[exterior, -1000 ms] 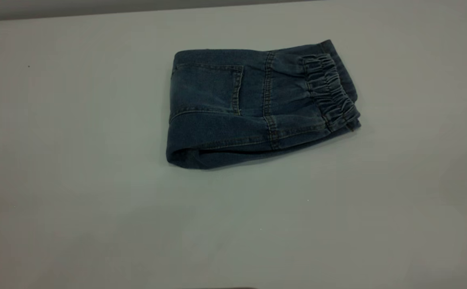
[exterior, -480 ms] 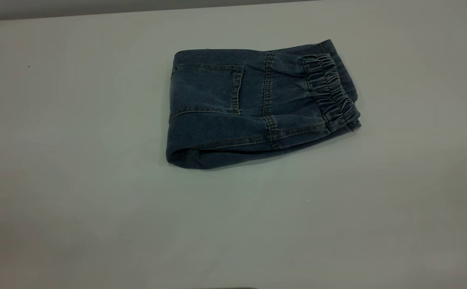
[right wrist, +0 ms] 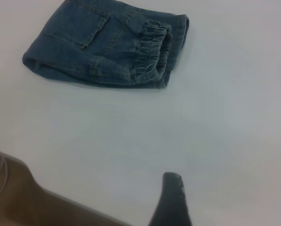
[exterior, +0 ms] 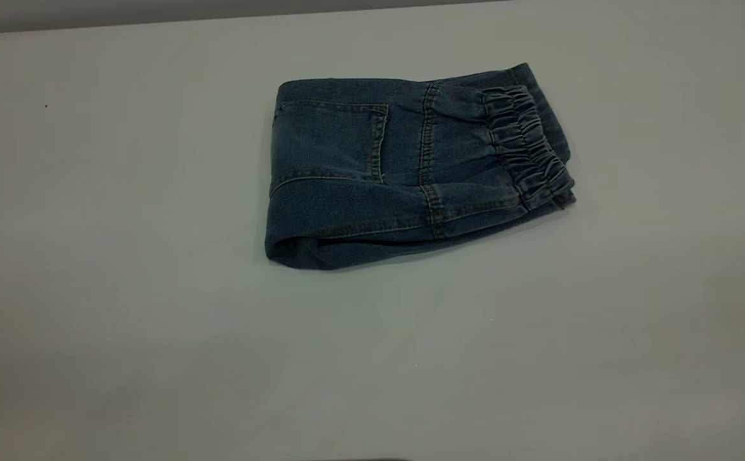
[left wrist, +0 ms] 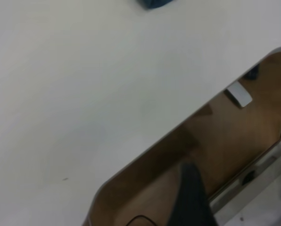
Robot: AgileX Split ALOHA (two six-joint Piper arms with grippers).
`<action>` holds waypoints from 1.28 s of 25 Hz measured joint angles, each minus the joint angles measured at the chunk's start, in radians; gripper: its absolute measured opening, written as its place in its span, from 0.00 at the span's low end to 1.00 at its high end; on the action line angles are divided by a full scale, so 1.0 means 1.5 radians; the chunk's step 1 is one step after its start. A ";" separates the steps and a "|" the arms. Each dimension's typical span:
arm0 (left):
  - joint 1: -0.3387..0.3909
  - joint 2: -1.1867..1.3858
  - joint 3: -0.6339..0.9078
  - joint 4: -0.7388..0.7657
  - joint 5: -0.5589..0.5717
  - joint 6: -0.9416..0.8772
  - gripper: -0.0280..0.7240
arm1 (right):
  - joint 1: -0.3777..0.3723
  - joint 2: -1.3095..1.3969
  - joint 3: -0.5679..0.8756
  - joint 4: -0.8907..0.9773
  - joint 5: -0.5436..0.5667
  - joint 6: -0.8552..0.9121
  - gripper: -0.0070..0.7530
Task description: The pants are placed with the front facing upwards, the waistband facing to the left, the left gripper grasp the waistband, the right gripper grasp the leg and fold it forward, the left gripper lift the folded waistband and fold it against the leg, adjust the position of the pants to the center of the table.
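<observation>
Left end effector (left wrist: 192, 197): only one dark finger shows in its wrist view, over the bench edge w/ the floor beyond; can't tell how wide it's set, nothing in it. Right end effector (right wrist: 171, 200): same, one finger tip showing above the bare bench (exterior: 123, 320), well apart from the pants; opening can't be told, holds nothing. Neither arm shows in the exterior view.

Pants (exterior: 411, 169): folded into a compact denim stack, far of bench center and a bit right. Elastic waistband (exterior: 526, 144) lies on top at the right end, back pocket (exterior: 331, 141) facing up, rounded fold at the near-left corner.

Handling, as a guess: soft, limp, medium weight, not fragile, not slippery. Layers may slide apart if lifted by one ply. For centering, pinch through all layers at the near edge, or grip the thick waistband end and drag flat.
</observation>
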State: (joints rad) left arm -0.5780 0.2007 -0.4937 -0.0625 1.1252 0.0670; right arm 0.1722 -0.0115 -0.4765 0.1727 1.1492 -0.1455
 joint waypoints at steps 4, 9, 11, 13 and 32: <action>0.000 0.000 0.000 -0.004 -0.001 -0.003 0.66 | 0.000 0.000 0.000 0.000 -0.001 0.000 0.66; 0.000 0.000 0.000 -0.004 -0.001 -0.006 0.66 | 0.000 0.000 0.000 0.000 -0.001 0.000 0.66; 0.000 0.000 0.000 -0.004 -0.001 -0.008 0.66 | 0.000 0.000 0.000 0.000 -0.001 0.000 0.66; 0.000 0.000 0.000 -0.004 -0.001 -0.008 0.66 | 0.000 0.000 0.000 0.000 -0.001 0.000 0.66; 0.347 -0.113 0.001 -0.010 -0.001 -0.008 0.66 | -0.119 0.000 0.001 0.002 -0.001 0.000 0.66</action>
State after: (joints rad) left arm -0.0576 0.0317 -0.4929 -0.0779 1.1242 0.0549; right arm -0.0059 -0.0115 -0.4757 0.1762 1.1484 -0.1455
